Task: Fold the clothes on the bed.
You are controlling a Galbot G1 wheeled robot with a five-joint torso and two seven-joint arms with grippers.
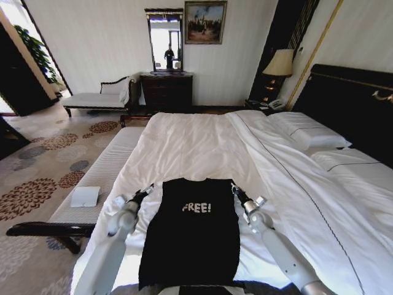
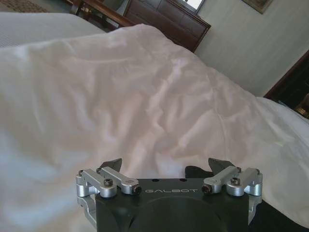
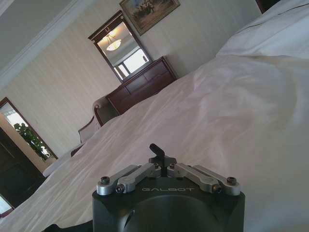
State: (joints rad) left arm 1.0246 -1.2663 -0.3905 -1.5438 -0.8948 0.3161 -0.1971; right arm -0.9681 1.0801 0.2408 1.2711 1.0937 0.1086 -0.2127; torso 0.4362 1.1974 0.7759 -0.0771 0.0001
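Head view shows both my arms reaching out over the bed [image 1: 202, 141]. My left pincer [image 1: 146, 192] is at the top left corner of the black T-shirt [image 1: 190, 236]. My right pincer [image 1: 236, 190] is at the top right corner. The shirt lies flat between them, and most of it is nearer to me than both pincers. It is longer than it is wide. Its long way runs from me out toward the far end of the bed. The white word "FREE!" [image 1: 196, 208] reads the right way up for me, so the shirt's top is at my pincers and its bottom is close to me.

Left wrist view shows what the head view is too far off to show: my left pincer [image 2: 165, 166] has its two dark tips spread wide apart. A bit of black cloth [image 2: 198, 171] sits right between them, low down. I cannot tell if the tips touch it.

Right wrist view shows my right pincer [image 3: 157, 152] with its tips pressed together. I cannot tell if any cloth is between them.

Past both pincers the white duvet [image 2: 145, 92] goes on, all wrinkly. Farther away are a dark dresser [image 1: 166, 92], a mirror [image 1: 165, 40] and a painting [image 1: 205, 21] on the wall.
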